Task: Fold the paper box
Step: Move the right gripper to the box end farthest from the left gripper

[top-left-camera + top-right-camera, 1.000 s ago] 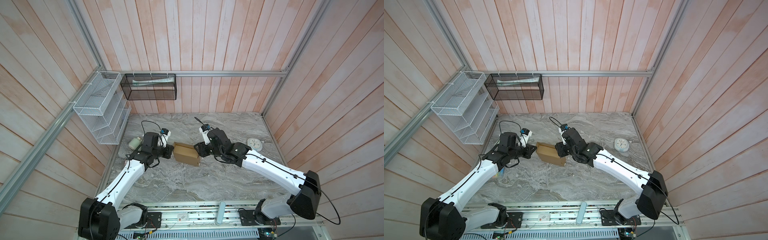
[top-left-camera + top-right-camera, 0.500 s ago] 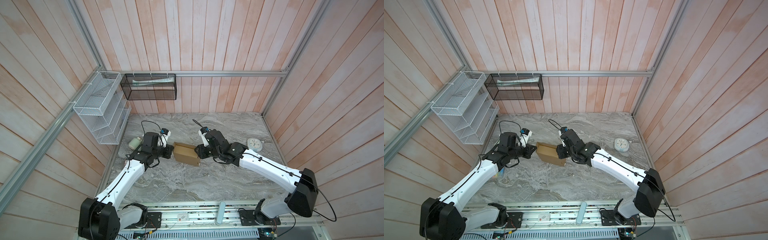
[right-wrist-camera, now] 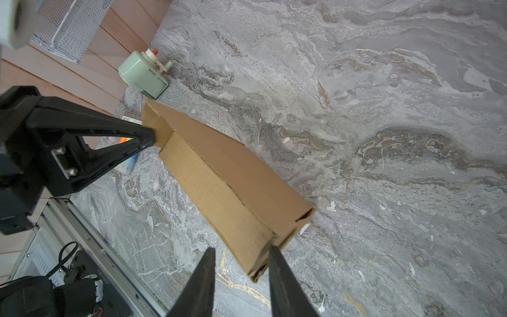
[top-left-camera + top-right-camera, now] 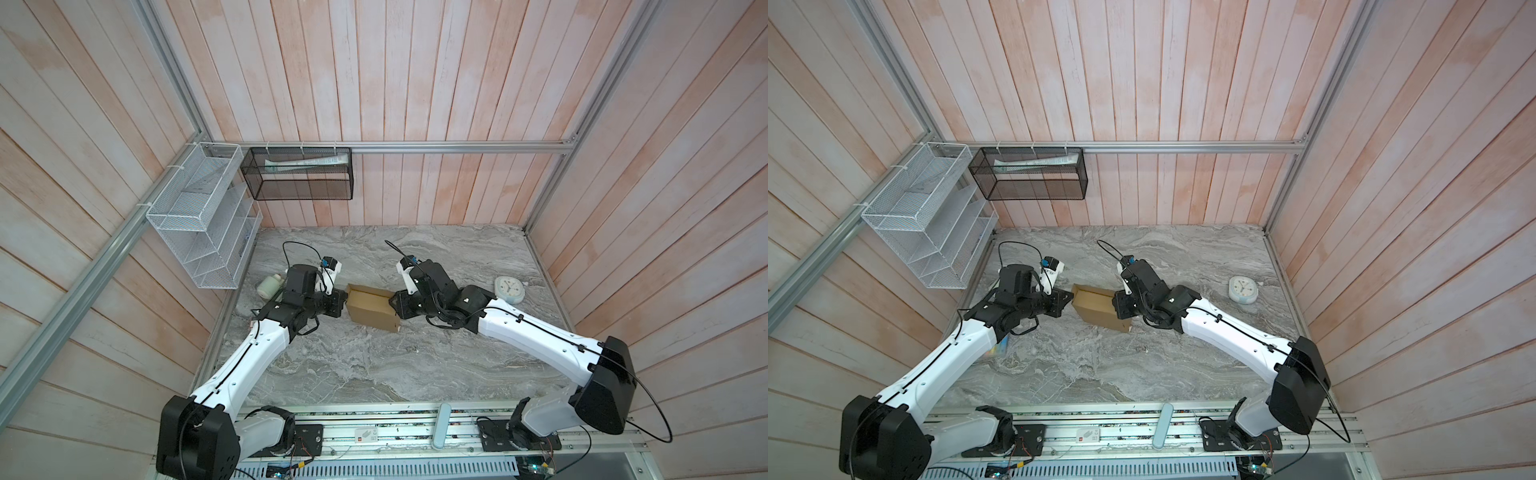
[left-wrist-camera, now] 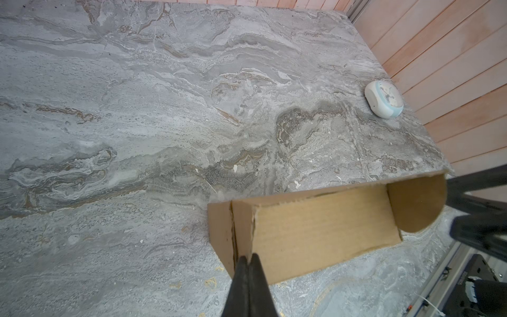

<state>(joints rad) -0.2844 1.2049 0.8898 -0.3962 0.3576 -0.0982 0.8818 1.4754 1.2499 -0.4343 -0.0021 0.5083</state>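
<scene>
Marble tabletop (image 4: 374,374), slat walls on three sides. Paper box (image 4: 370,309) is held up above it left of centre, mid-depth, half-formed and not closed.

Long axis in both top views runs close to 9–3, with the right end dipping toward 4. The arms sit at opposite ends of that axis, so neither is nearer. Left gripper (image 4: 341,300) is at the 9 o'clock end, right gripper (image 4: 395,305) at the 3–4 end. Box lies at 3 from the left gripper and at 9 from the right.

Left wrist view: left gripper (image 5: 248,258) is clenched, tips butted on the end crease. Can't tell if a cardboard edge is nipped between them. Rounded flap (image 5: 417,203) stands at the far end, so that end points toward 3–4.

Right wrist view: right gripper (image 3: 242,249) has its jaws apart, straddling the box's end corner. One finger (image 3: 274,254) touches cardboard and its mate stands clear. Nothing grasped.

Likely next step: right jaws close across that corner while the left braces the opposite end. Unbraced, a push along the axis would probably shift the box.

Clock (image 4: 509,288) sits well apart at 3, out of play.
</scene>
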